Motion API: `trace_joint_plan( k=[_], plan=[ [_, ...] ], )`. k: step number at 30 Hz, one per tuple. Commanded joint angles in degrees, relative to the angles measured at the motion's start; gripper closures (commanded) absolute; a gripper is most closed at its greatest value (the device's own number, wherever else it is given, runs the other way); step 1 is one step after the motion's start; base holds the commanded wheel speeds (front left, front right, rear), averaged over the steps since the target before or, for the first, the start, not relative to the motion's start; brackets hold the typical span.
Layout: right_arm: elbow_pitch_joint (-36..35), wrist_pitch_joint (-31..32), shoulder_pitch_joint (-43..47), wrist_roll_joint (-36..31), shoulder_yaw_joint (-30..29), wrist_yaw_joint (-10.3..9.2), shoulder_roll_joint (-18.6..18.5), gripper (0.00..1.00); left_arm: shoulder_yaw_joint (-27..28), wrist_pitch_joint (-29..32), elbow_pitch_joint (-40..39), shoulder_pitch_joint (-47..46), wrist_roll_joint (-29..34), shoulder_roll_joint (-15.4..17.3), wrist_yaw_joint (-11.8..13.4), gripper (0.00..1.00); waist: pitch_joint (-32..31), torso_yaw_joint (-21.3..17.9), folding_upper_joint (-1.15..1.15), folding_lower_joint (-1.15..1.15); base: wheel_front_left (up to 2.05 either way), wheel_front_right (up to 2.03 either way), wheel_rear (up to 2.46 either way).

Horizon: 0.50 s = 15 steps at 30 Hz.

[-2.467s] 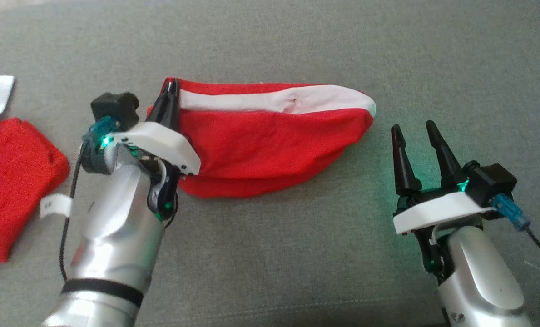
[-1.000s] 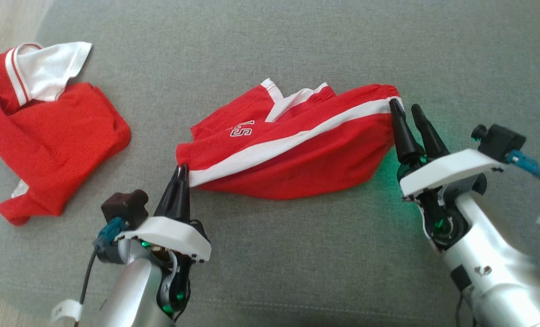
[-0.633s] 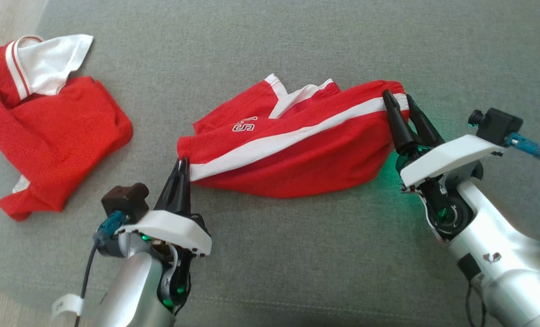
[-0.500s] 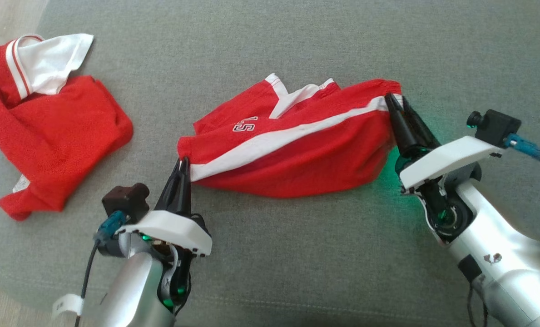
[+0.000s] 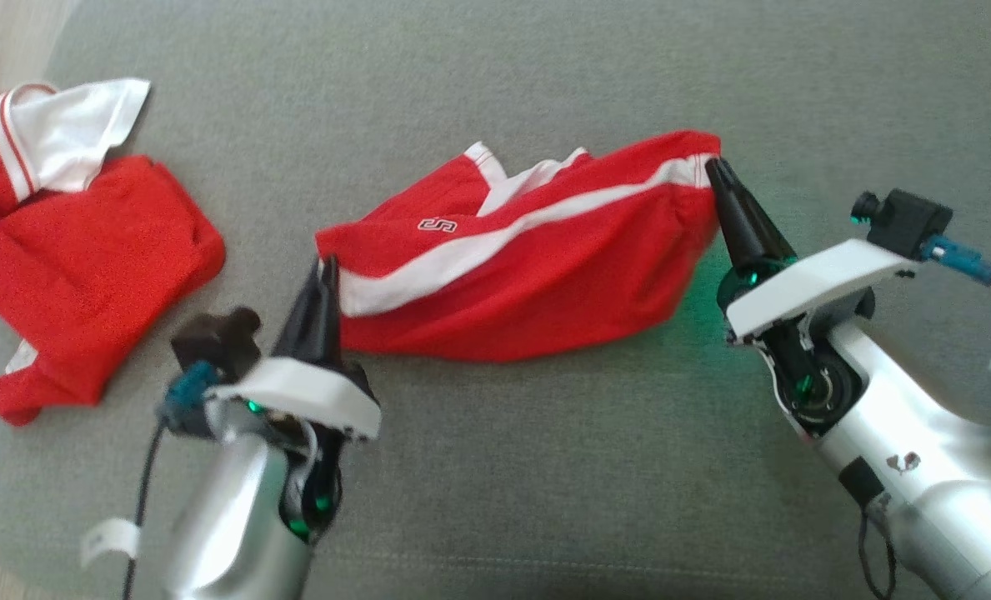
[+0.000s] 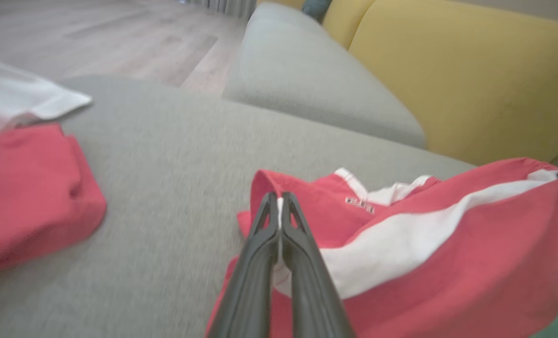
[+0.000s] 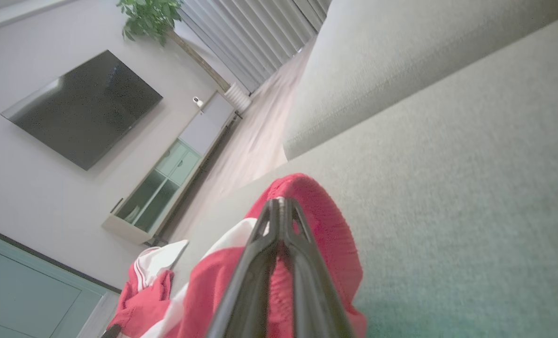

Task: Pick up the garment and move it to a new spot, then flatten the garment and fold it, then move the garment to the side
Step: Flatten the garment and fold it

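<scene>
The garment (image 5: 528,283) is red with a white stripe and small white-outlined lettering, and it is stretched across the grey cushion (image 5: 495,467) between my two grippers. My left gripper (image 5: 327,271) is shut on its left corner, right where the white stripe ends. In the left wrist view the closed fingers (image 6: 279,199) pinch the cloth (image 6: 447,263). My right gripper (image 5: 716,171) is shut on the gathered right end. The right wrist view shows its tips (image 7: 279,203) pressed together over the red fabric (image 7: 325,234).
A second red garment (image 5: 95,258) with a white, red-striped sleeve lies bunched at the cushion's left end, also in the left wrist view (image 6: 25,178). A yellow backrest (image 6: 471,84) rises behind. The cushion's left edge drops to wood floor (image 6: 95,33).
My right gripper has gone from open around the garment's right end to shut on it. The left gripper has kept its grip. The head camera has shifted slightly.
</scene>
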Motion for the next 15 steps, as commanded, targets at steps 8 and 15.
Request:
trace_joint_plan(
  k=[8,15],
  plan=[
    [-9.04,-1.65,-4.33,-2.62,-4.5,0.37,-1.76,1.0,6.58,-0.7,-6.93,-12.06,5.13,2.84,-3.54,1.0,-4.7,-4.61,0.0,0.0,0.0,0.0,0.0],
    [-15.11,-1.06,-11.19,-4.98,-6.17,0.37,-6.14,1.0,8.25,0.93,-7.68,-25.67,7.14,7.14,-4.27,1.0,-3.84,-7.14,0.0,0.0,0.0,0.0,0.0]
  ],
)
